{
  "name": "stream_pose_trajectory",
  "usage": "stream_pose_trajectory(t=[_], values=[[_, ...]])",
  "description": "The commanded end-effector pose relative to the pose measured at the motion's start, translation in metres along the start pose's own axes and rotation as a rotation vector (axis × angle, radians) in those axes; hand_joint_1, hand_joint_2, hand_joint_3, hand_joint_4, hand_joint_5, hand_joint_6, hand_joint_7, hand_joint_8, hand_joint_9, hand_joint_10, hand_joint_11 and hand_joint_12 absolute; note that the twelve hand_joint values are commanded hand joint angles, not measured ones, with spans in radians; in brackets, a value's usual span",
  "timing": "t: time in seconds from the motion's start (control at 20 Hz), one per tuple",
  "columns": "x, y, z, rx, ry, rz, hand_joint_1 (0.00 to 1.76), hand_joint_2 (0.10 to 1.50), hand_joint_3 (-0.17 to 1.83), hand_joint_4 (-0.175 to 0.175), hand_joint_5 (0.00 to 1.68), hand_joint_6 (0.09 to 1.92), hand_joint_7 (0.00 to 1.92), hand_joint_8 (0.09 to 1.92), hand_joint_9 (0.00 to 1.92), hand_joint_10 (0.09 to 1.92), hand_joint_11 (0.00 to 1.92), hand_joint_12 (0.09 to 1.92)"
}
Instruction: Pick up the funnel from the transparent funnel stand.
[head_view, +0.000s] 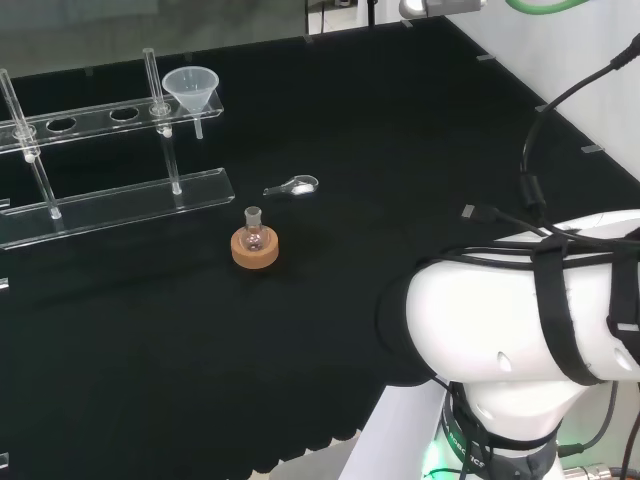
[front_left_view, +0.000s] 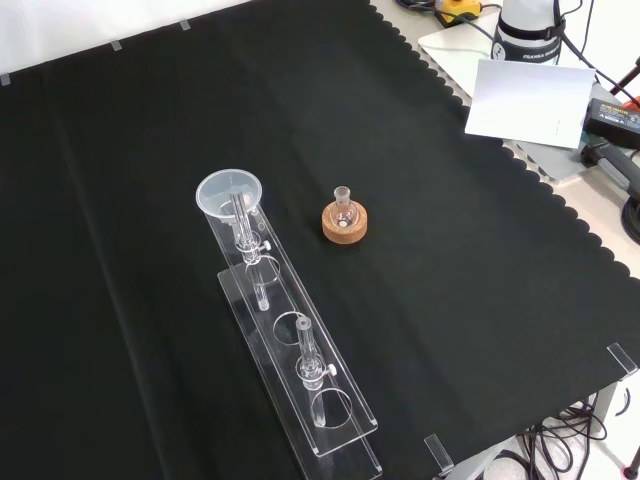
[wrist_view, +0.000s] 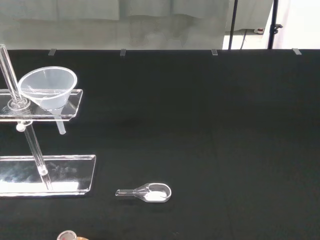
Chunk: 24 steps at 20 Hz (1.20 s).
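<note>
The clear funnel (head_view: 192, 88) is sitting in the end hole of the transparent funnel stand (head_view: 110, 200), its stem hanging down through the upper shelf. In the head view it is standing at the stand's right end; in the front view the same funnel (front_left_view: 229, 193) is appearing at the far end of the stand (front_left_view: 300, 385), which is running toward the camera. Near the stand, a small round-bottomed flask (head_view: 254, 232) is resting upright on a cork ring (head_view: 255, 250), well apart from the funnel.

The head view and the wrist view are showing a small clear scoop (wrist_view: 147, 192) lying flat on the black cloth (head_view: 400, 150) with something white in its bowl; it is too faint to make out in the front view. The arm's white link (head_view: 520, 320) is looming at the head view's right. Whether the hand is spread or closed, I cannot tell.
</note>
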<state>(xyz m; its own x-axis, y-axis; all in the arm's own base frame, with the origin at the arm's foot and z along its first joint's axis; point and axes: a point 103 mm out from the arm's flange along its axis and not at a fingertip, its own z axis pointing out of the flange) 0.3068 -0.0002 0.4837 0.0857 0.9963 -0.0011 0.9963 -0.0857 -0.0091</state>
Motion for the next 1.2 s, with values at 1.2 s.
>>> stream_pose_trajectory(t=[1.2], values=[[0.023, 0.048, 0.04, 0.063, -0.04, 0.007, 0.0, 1.13, 0.47, 0.034, 0.14, 0.09, 0.03, 0.15, 0.07, 0.62, 0.06, 1.37]])
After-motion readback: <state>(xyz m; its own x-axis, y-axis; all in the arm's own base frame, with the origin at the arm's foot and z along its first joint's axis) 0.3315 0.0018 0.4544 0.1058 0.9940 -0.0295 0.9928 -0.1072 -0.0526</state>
